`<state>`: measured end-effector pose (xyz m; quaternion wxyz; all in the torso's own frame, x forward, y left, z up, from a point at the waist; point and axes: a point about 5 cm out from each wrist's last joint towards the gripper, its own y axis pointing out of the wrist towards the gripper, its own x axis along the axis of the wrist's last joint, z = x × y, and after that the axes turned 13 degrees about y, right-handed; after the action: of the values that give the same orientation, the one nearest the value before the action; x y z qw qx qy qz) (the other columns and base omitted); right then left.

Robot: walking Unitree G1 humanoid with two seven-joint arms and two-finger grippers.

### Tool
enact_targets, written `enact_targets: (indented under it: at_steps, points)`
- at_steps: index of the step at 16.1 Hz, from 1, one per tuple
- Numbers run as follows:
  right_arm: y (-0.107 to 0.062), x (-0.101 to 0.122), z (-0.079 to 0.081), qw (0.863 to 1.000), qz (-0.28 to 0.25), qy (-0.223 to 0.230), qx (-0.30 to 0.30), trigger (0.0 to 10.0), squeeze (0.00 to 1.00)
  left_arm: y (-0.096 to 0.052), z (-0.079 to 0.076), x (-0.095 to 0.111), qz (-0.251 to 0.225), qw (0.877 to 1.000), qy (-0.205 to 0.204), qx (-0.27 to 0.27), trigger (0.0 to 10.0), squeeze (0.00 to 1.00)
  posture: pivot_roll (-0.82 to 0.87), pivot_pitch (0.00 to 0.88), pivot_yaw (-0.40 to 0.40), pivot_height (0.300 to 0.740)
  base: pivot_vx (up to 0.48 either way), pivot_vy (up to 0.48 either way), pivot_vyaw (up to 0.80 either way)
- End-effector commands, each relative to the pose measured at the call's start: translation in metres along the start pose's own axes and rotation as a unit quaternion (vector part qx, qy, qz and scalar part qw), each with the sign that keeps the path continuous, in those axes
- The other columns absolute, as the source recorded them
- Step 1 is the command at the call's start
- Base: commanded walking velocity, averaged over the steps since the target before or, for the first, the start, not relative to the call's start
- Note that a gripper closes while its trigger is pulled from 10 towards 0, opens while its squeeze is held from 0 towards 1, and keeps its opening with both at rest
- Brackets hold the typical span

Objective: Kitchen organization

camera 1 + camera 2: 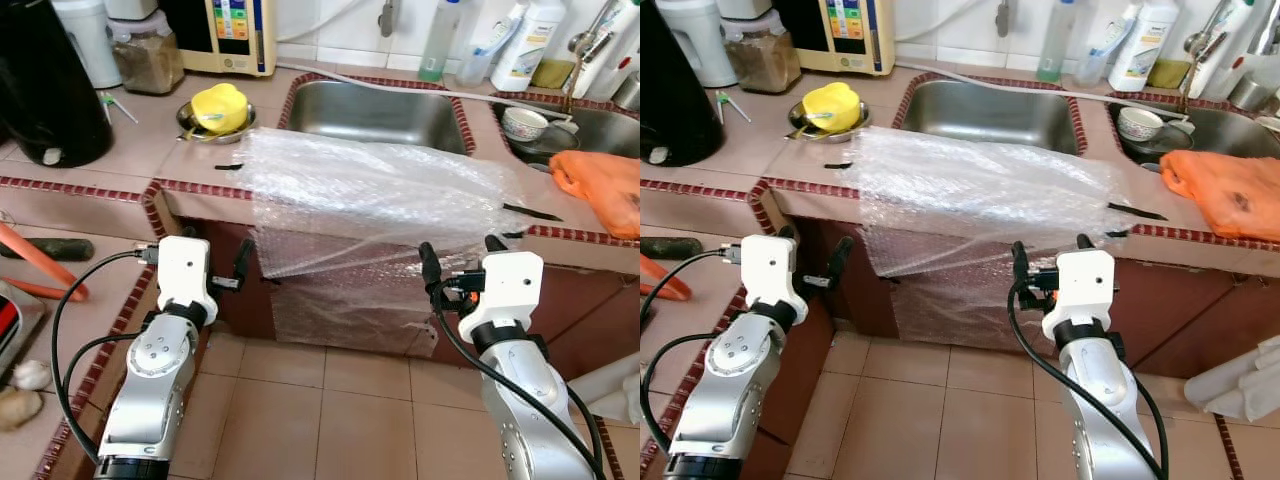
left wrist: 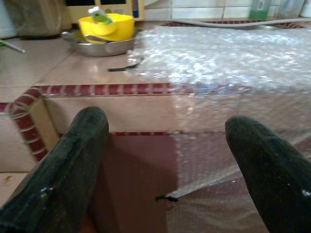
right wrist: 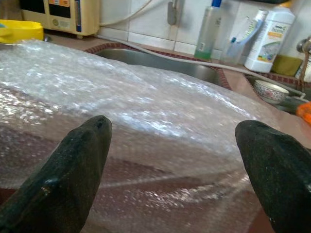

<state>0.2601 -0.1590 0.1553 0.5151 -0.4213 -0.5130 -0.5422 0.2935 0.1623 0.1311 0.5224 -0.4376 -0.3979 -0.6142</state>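
Left eye view, bubble wrap point(image 1: 370, 200) overhanging counter edge point(image 1: 200, 188), tiled floor point(image 1: 320, 400) below

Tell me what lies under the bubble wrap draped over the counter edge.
Through the bubble wrap the tiled counter and its red-brown edge show faintly, with the dark cabinet front lower down. Whether anything small lies beneath cannot be told; the sheet blurs it.

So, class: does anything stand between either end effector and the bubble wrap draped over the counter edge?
Nothing visible does. The left end effector and right end effector, both open, face the bubble wrap across open air.
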Motion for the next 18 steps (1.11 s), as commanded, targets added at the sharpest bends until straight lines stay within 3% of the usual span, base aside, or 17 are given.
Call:
enact_targets:
  at_steps: [1,7,10,13,14,15,18]
  points:
    - [-0.003,0.002,-0.007,1.0,-0.005,-0.008,-0.013,10.0,0.0,-0.001,-0.006,-0.003,0.007,1.0,0.0,-0.012,10.0,0.0,-0.02,0.098,-0.034,0.74,0.0,-0.48,0.0]
    - [-0.001,0.005,-0.005,1.0,-0.011,0.0,-0.008,10.0,0.0,-0.001,-0.006,-0.005,0.012,1.0,0.004,-0.013,10.0,0.0,-0.01,0.091,-0.033,0.74,0.0,-0.462,0.0]
    - [-0.001,0.01,-0.003,1.0,-0.022,0.01,-0.005,10.0,0.0,0.003,0.0,0.015,-0.015,1.0,0.02,0.002,10.0,0.0,-0.01,0.096,-0.033,0.74,0.0,0.0,0.0]
    - [0.001,0.022,0.002,0.999,-0.042,0.025,-0.004,10.0,0.0,-0.001,0.019,0.038,-0.048,0.998,0.02,0.042,10.0,0.0,0.0,0.115,-0.022,0.74,0.0,0.0,0.0]
    - [0.001,0.027,0.005,0.998,-0.05,0.03,-0.002,10.0,0.0,-0.005,0.021,0.04,-0.051,0.998,0.0,0.039,10.0,0.0,0.01,0.116,-0.02,0.74,0.0,0.0,0.0]
    - [0.002,0.031,0.008,0.998,-0.056,0.033,0.0,10.0,0.0,-0.007,0.023,0.041,-0.053,0.998,0.016,0.043,10.0,0.0,0.01,0.116,-0.019,0.74,0.0,0.0,0.0]
    - [0.002,0.037,0.013,0.997,-0.064,0.029,0.015,10.0,0.0,-0.011,0.023,0.042,-0.044,0.998,0.01,0.038,10.0,0.0,0.0,0.119,-0.02,0.74,0.0,0.0,0.0]
